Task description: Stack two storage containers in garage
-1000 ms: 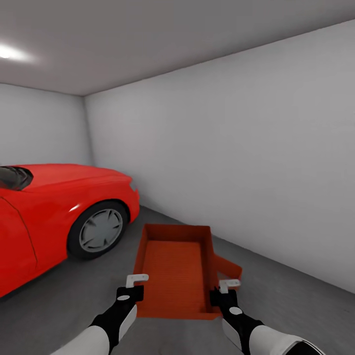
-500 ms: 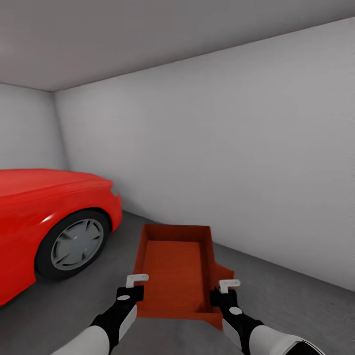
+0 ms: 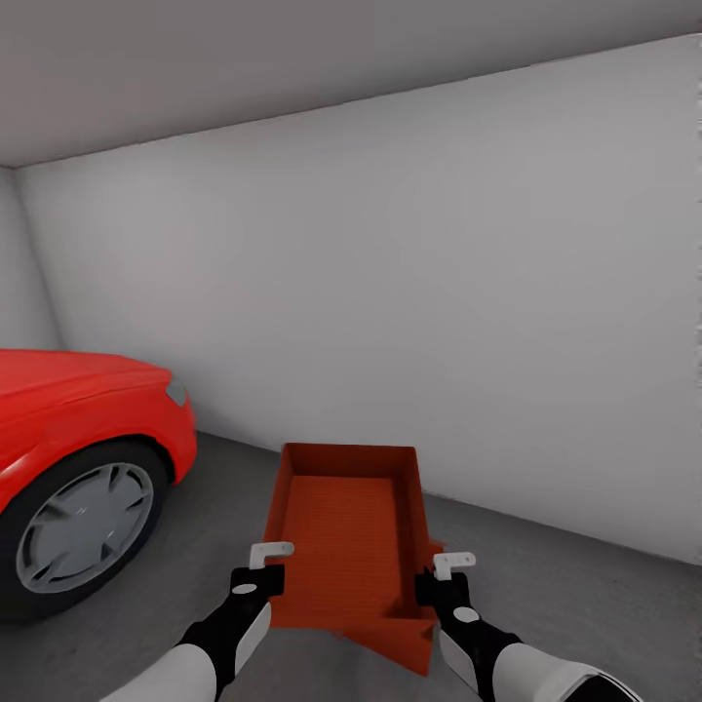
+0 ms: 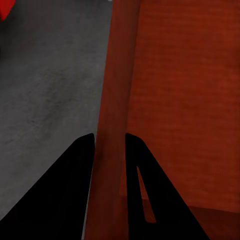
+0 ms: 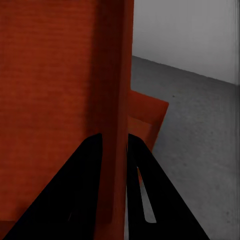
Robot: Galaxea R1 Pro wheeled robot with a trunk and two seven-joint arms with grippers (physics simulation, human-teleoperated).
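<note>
Orange bin pinched by both grippers above second bin; could land skewed if dropped misaligned.

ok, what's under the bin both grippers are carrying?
Below the held container, a second orange container's corner pokes out on the concrete floor. The rest of it is covered.

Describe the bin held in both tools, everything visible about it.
The held bin is an orange-red, open-top rectangular tray, plastic-looking, with low plain walls and a finely ribbed bottom. It is empty and roughly level above the grey floor. The left tool pinches its left wall, the right tool its right wall. A second bin pokes out from beneath it at the near right; contact between them is unclear.
</note>
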